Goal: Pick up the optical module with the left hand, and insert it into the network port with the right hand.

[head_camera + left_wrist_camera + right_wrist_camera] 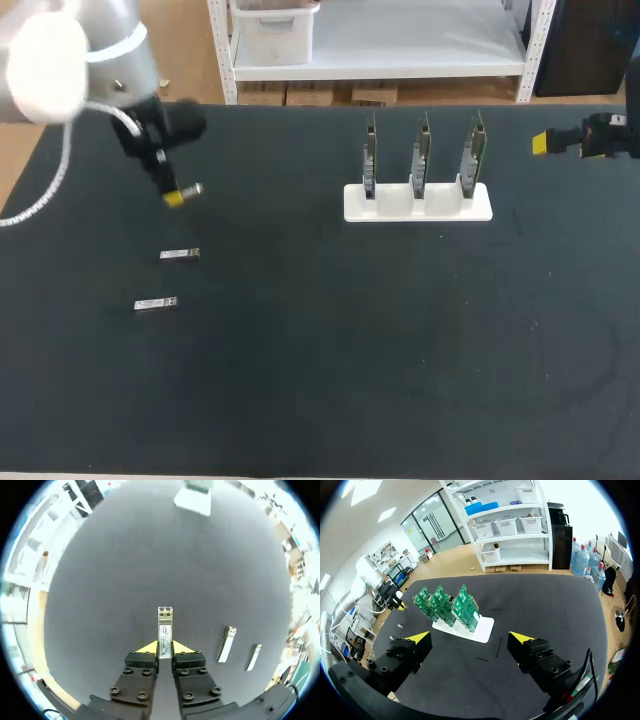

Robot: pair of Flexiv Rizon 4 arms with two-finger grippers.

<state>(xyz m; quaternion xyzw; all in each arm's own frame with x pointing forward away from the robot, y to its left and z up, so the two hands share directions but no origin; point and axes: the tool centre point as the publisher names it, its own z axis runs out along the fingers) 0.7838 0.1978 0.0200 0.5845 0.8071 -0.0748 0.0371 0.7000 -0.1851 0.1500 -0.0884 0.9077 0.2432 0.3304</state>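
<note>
The module (165, 630) is gleaming as bare metal, a white paper-like label lying along it. The table (330, 360) is looking matt, dark and finely grained. The stand (418, 208) is showing smooth white plastic, the boards (421, 150) glossy green.

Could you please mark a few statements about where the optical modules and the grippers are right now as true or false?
1. The left gripper is shut on an optical module. True.
2. Three loose modules lie on the table. False: only two loose modules lie on the table; the third is in the left gripper.
3. The white holder carries three upright circuit boards. True.
4. The right gripper holds a module. False: the right gripper is open and empty.
</note>
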